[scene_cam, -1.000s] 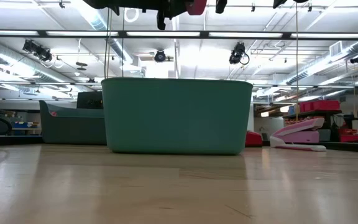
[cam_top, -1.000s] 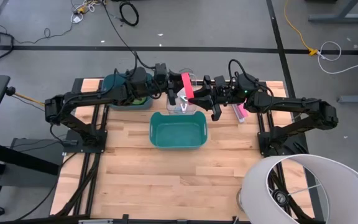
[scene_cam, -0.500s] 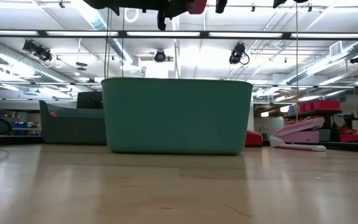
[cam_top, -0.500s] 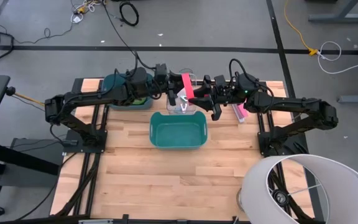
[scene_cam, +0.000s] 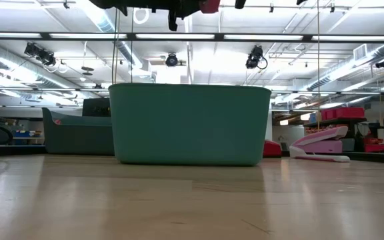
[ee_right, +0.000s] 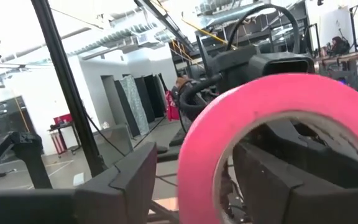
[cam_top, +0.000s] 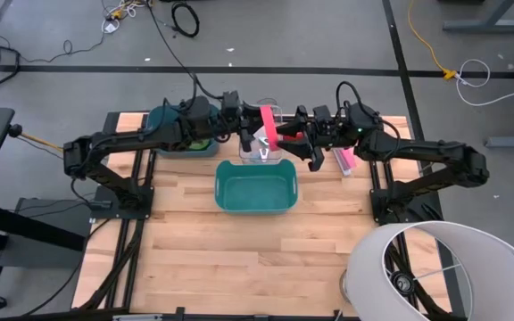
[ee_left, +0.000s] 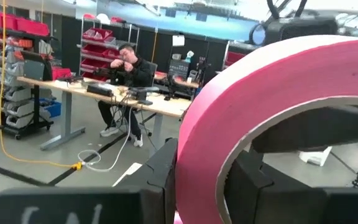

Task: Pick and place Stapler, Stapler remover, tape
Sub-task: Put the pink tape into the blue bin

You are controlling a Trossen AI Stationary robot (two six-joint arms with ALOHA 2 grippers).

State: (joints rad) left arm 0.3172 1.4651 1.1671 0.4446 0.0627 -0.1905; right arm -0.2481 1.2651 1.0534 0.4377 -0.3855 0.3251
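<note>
Above the back of the counter (cam_top: 239, 241), the left end effector (cam_top: 255, 135) grips the pinkish-red tape roll (cam_top: 269, 122) on edge, fingers clamped on its band. Opposite, the right end effector (cam_top: 286, 141) has its fingers spread either side of the roll, not pressing it. Below sits a clear bin (cam_top: 262, 153), a teal bin (cam_top: 255, 186) nearer, a pink stapler (cam_top: 344, 160) to the right

My wooden table (cam_top: 239, 250) fills the frame's middle. On it, a teal bin (cam_top: 254, 187) sits at centre, a darker teal bin (cam_top: 172, 143) at upper left, a clear container (cam_top: 262, 152) between them, and a pink stapler (cam_top: 344, 160) right of centre.
</note>
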